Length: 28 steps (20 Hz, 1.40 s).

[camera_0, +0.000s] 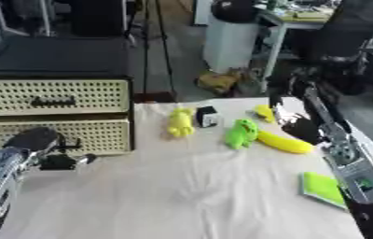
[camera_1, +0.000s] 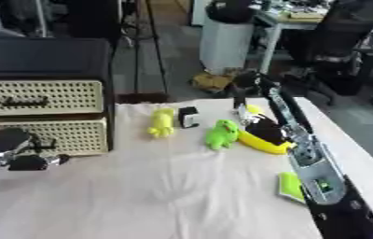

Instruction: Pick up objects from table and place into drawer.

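On the cloth-covered table (camera_0: 182,196) lie a yellow soft toy (camera_0: 180,123), a small black-and-white box (camera_0: 207,116), a green toy (camera_0: 240,133), a banana (camera_0: 285,143) and a small yellow thing (camera_0: 263,112). My right arm reaches in from the lower right. Its hand (camera_1: 261,126) hangs dark over the far end of the banana, well above it. My left hand (camera_0: 36,140) is at the lower left, just in front of the lower drawer (camera_0: 67,133) of the beige drawer unit. Both drawers look closed.
A flat green item (camera_0: 323,187) lies near the table's right edge, beside my right forearm. The drawer unit (camera_0: 55,95) with its dark top stands at the table's left. Beyond the far edge are a white bin (camera_0: 231,42), a desk and a black chair (camera_0: 345,32).
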Available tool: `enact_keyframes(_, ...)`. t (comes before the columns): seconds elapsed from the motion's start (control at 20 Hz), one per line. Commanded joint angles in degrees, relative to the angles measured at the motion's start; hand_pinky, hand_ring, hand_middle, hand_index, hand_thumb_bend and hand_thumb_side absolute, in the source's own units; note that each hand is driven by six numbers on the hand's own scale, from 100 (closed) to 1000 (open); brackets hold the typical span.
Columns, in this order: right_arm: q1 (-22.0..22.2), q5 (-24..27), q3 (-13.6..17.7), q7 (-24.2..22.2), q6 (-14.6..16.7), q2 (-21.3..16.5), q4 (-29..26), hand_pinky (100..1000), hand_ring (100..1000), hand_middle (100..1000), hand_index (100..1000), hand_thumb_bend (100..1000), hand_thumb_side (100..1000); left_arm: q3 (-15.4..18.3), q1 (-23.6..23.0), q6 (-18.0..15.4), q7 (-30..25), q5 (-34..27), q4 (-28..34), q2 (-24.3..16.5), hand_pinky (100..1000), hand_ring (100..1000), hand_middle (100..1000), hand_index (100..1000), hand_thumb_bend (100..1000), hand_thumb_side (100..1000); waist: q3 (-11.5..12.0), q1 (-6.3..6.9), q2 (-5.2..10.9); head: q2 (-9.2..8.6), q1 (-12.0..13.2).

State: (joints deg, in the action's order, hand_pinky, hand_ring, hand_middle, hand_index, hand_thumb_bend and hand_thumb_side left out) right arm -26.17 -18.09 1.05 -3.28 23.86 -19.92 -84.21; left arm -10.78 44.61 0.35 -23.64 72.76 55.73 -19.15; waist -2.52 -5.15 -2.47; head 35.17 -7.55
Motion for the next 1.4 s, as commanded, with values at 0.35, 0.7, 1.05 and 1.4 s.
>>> enact_keyframes(0.35,-0.1,0.1,0.7,0.2,-0.2,-1.8,-0.9,710,775,754,805,100,526,-1.0,-3.5,0.1,-9.9,-4.9,13.7,0.5,100,100,100,553,624,1000,1.0,1.18,1.50,0.26,-1.1)
enact_keyframes(0.7,0.6,-0.1,0.8,0.2,-0.4,-2.5,-0.8,710,775,754,805,100,526,-2.8,-10.1,-0.5,-14.9,-7.9,21.1,1.3,100,100,100,567,632,1000,1.8,2.44,2.43,0.56,-2.1)
enact_keyframes(1.05,1.1,-0.3,0.9,0.2,-0.5,-3.1,-0.7,710,775,754,805,100,527,-3.8,-18.1,-1.0,-16.8,-9.8,28.5,2.1,100,100,100,585,629,1000,2.5,3.48,2.95,0.79,-3.0)
enact_keyframes(1.4,1.2,-0.3,1.0,0.3,-0.5,-3.3,-0.7,711,775,754,804,100,527,-3.3,-22.3,-0.4,-17.4,-12.7,37.9,0.4,100,100,100,589,619,1000,2.9,3.65,3.04,0.66,-3.5)
